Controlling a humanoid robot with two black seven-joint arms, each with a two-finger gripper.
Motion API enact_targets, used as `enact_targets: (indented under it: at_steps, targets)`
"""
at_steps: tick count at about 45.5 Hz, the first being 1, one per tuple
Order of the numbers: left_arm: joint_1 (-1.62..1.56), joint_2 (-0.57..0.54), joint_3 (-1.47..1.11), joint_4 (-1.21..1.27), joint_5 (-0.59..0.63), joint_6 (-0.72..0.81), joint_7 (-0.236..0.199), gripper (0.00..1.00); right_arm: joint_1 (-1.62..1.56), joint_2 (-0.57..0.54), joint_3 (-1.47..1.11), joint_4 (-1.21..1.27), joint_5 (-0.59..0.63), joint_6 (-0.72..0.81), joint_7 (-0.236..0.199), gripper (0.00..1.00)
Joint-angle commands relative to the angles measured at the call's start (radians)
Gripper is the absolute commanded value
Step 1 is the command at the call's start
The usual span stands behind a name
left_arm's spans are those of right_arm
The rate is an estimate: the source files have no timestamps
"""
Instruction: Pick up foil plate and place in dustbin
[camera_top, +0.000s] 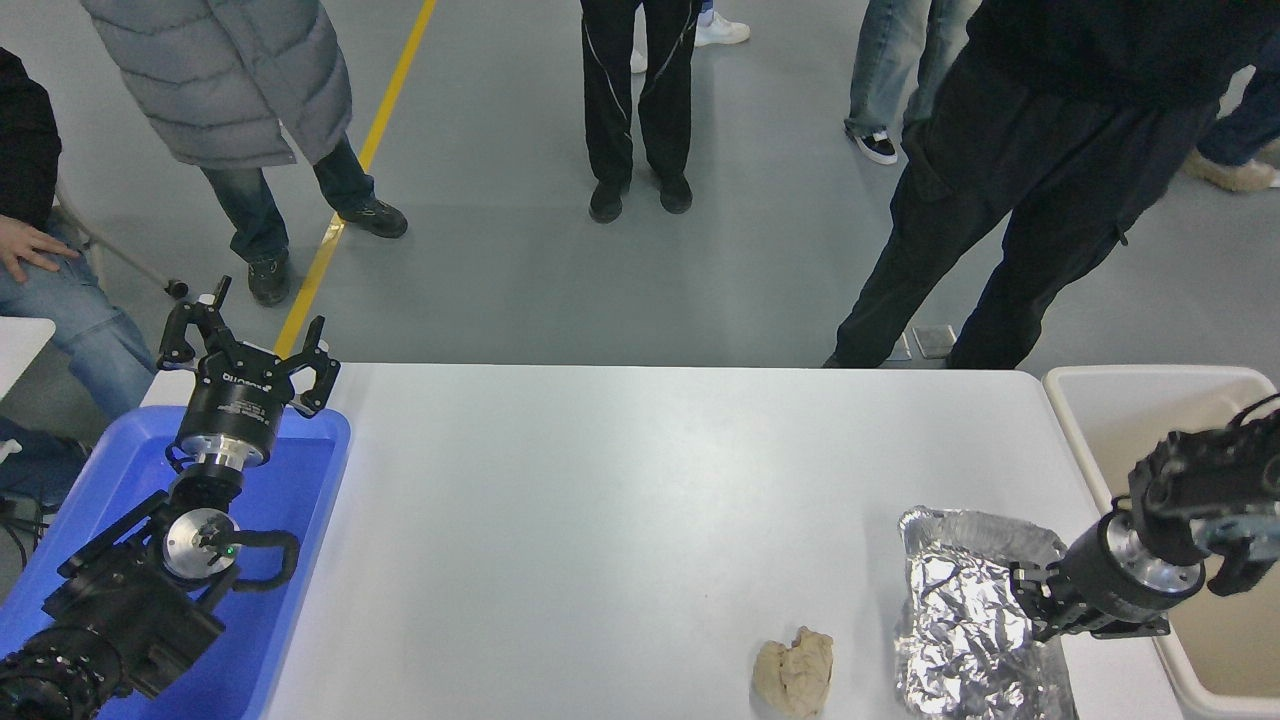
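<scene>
While my left arm rests over the blue tray (300, 480) at the white table's (620, 500) left edge, my left gripper (245, 345) stands spread wide above the tray's far end. A beige paper lump (795, 675) lies at the near edge. Just right of it, near the near right corner, the foil plate (965, 620) is being lifted off the table; my right gripper (1030, 605) is pinched on its right rim. Beyond the right edge stands the dustbin (1120, 385). People (640, 100) stand on the grey floor, crossed by a yellow line (350, 190).
</scene>
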Motion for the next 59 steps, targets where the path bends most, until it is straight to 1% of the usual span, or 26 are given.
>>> enact_targets:
  at_steps: [1,4,12,18,24,41,48,51,56,59]
  targets:
    - [0.000,0.000,0.002,-0.001,0.000,0.000,0.000,0.98,0.285,-0.012,-0.064,0.074,0.075,0.247,0.001,0.00]
    - [0.000,0.000,0.002,-0.001,0.000,0.000,0.000,0.98,0.362,-0.014,-0.073,0.074,0.094,0.327,0.001,0.00]
    - [0.000,0.000,0.002,0.001,0.000,0.000,0.000,0.98,0.521,-0.014,-0.076,0.074,0.103,0.328,0.001,0.00]
    - [0.001,0.000,0.002,0.001,0.000,0.000,0.000,0.98,0.621,-0.012,-0.094,0.074,0.152,0.328,0.001,0.00]
    - [0.000,0.000,0.002,0.001,0.000,0.000,0.000,0.98,0.718,-0.004,-0.114,0.076,0.166,0.328,0.001,0.00]
    - [0.000,0.000,0.002,0.001,0.000,0.000,0.000,0.98,0.735,-0.007,-0.125,0.065,0.163,0.328,0.000,0.00]
    - [0.001,0.000,0.002,0.001,-0.001,0.000,0.000,0.98,0.726,-0.015,-0.212,0.043,0.158,0.328,0.000,0.00]
    - [0.000,0.000,0.002,0.001,-0.001,0.000,-0.002,0.98,0.726,-0.040,-0.268,0.037,0.155,0.328,-0.002,0.00]
    - [0.001,0.000,0.002,0.001,-0.001,0.000,0.000,0.98,0.719,-0.135,-0.343,0.011,0.154,0.321,0.000,0.00]
    - [0.001,0.000,0.002,0.001,-0.001,0.000,-0.002,0.98,0.689,-0.181,-0.377,0.002,0.154,0.223,0.000,0.00]
